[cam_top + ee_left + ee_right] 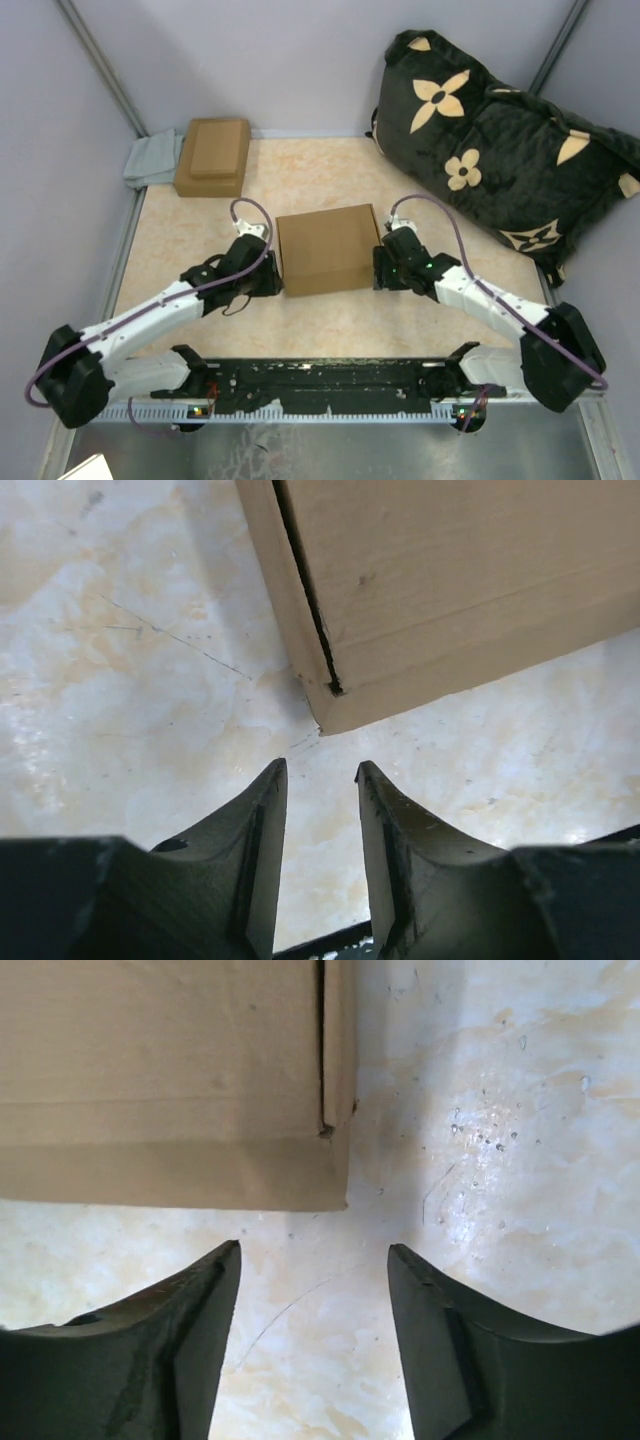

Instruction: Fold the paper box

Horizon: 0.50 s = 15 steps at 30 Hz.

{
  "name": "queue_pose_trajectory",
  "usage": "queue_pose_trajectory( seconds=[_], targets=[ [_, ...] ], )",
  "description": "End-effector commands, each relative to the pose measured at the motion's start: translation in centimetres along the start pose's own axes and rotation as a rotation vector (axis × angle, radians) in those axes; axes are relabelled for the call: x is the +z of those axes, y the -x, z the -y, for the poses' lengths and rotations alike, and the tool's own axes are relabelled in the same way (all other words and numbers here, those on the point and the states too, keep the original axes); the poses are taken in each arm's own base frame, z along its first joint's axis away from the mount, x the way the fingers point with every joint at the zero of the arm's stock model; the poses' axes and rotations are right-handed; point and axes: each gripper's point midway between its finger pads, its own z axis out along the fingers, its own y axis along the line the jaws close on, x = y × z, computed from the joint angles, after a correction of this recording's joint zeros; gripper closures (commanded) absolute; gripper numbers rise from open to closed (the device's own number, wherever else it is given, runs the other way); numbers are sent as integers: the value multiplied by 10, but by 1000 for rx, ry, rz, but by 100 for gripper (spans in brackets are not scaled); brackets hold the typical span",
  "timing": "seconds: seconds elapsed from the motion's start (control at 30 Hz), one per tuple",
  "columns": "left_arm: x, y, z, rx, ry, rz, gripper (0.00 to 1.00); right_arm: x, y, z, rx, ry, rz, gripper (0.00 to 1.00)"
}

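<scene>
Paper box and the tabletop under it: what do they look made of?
The paper box looks like plain brown cardboard, matte, with fold creases and a raw cut slit at its corner. The tabletop is beige and marbled, with a slight sheen and fine scratches; stone or stone-look laminate, I cannot tell which.

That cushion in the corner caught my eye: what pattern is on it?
The cushion is black with tan flower motifs, clearest in the top external view.
</scene>
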Motion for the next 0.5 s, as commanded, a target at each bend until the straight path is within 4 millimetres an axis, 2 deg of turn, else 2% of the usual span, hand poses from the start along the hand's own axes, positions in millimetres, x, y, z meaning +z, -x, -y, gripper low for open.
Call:
queue_pose_trajectory(
  seconds=[0.0,0.03,0.07,0.13,0.2,0.37,0.47],
  targets=[
    [-40,30,2,-16,-7,114,57,-31,21,-8,34,62,117,37],
    [-46,37,5,-21,-21,142,57,-35,21,-9,40,82,131,40],
    [-50,45,10,-23,-43,175,57,-38,21,-11,46,105,151,52],
    [-51,64,25,-18,-102,248,56,-38,21,-12,68,129,185,98],
    [-46,83,44,-2,-162,296,58,-32,19,-7,96,104,195,100],
    [-15,121,97,49,-267,324,63,-8,10,-2,105,58,160,100],
    [12,132,114,68,-265,303,64,3,8,-3,108,51,147,100]
  ],
)
